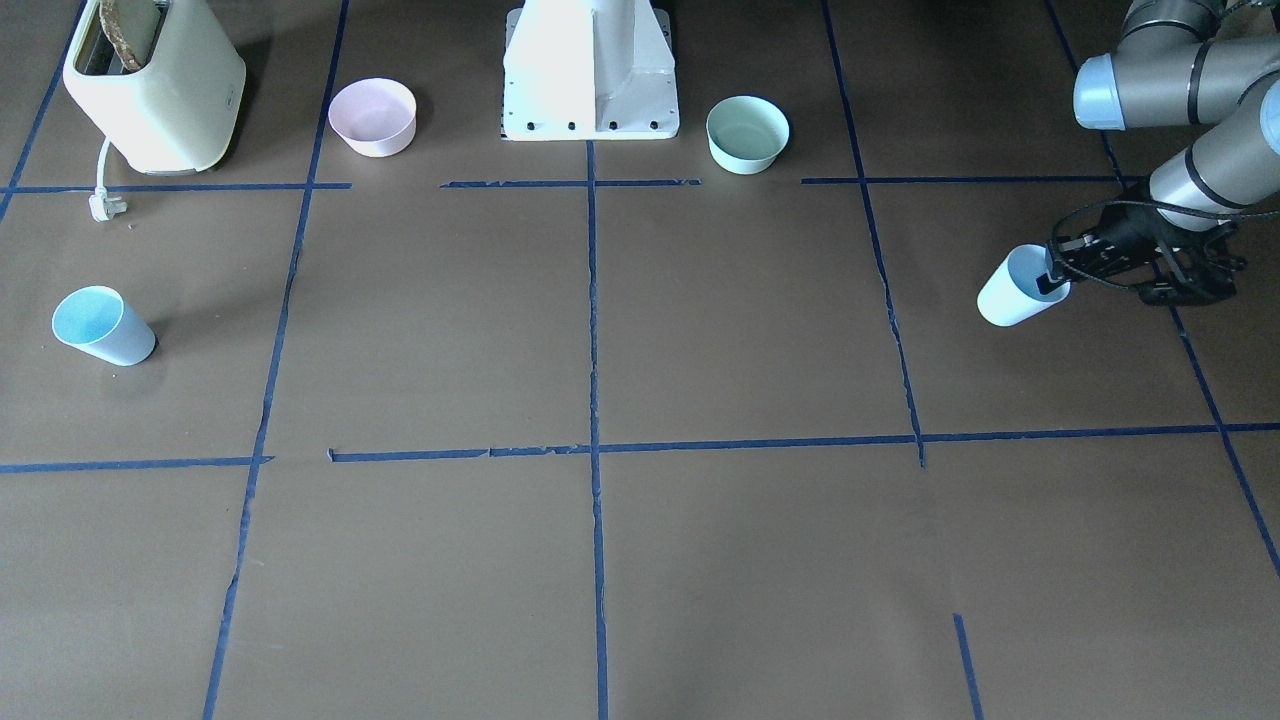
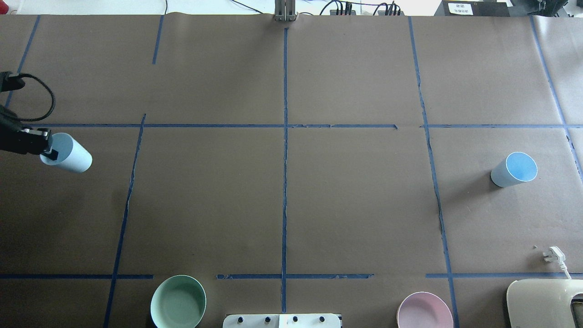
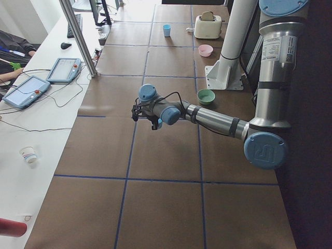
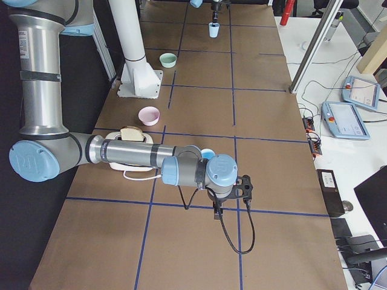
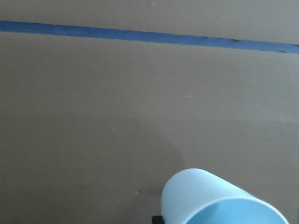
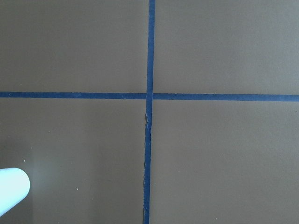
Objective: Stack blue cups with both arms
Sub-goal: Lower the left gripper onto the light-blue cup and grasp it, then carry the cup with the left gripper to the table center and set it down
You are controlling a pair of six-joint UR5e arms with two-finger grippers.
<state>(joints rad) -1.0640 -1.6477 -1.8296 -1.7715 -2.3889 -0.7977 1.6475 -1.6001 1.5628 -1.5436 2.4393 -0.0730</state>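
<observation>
One blue cup (image 1: 1012, 292) hangs tilted in my left gripper (image 1: 1052, 280), which is shut on its rim with one finger inside. The same cup (image 2: 70, 157) and gripper (image 2: 48, 152) show at the overhead view's left edge, and the cup fills the bottom of the left wrist view (image 5: 219, 200). The other blue cup (image 1: 100, 325) stands upright on the table, at the overhead view's right (image 2: 514, 169). My right gripper (image 4: 217, 210) shows only in the exterior right view, above the table beside that cup (image 4: 207, 154). It is open.
A cream toaster (image 1: 150, 85) with bread in it and a loose plug (image 1: 103, 205) sit in my right near corner. A pink bowl (image 1: 373, 117) and a mint-green bowl (image 1: 747, 134) flank the white pedestal (image 1: 590, 70).
</observation>
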